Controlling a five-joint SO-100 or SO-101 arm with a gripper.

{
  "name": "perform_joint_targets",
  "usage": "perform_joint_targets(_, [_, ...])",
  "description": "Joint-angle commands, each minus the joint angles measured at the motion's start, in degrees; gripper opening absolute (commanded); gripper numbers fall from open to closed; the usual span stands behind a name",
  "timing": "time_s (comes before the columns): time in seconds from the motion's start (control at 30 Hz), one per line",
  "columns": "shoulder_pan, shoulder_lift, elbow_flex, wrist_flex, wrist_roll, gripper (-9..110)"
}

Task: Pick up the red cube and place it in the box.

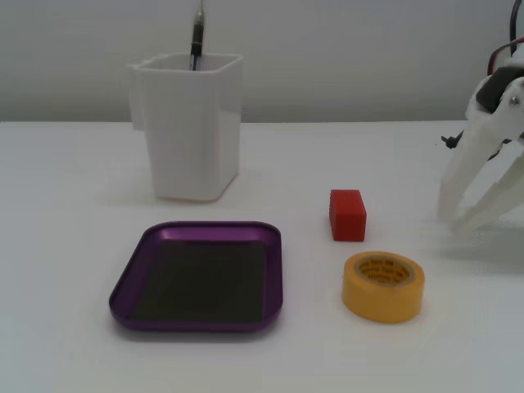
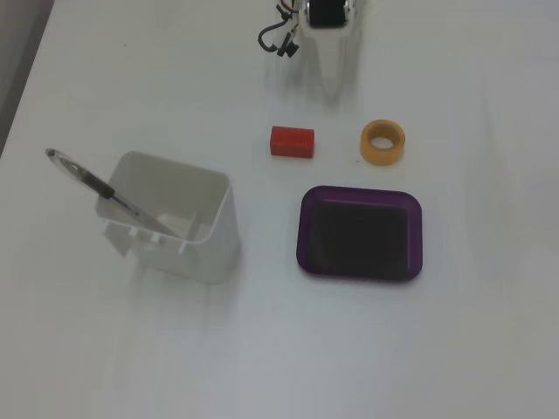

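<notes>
Red cube (image 1: pixel 347 214) sits untouched on the counter (image 1: pixel 74 205) beside the box (image 1: pixel 277 270); beyond the cube, the gripper (image 1: pixel 460 219) waits, jaws shut and empty.

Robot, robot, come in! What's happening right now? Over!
Pincer shut, empty, right of red cube. Cube on table, untouched. Box empty. Yellow tape roll beside cube, not blocking.
</notes>
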Motion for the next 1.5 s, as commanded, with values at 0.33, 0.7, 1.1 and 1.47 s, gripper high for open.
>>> perform_joint_targets(0.33, [-1.1,5.9,0.3,-0.6,0.0,0])
perform_joint_targets(0.7, [-0.2,5.9,-4.5,-1.1,-0.4,0])
perform_joint_targets(1.1, [8.6,4.7,-14.4,-12.0,-0.4,3])
perform_joint_targets(1.47, [10.1,-23.6,-25.0,-12.0,-11.8,14])
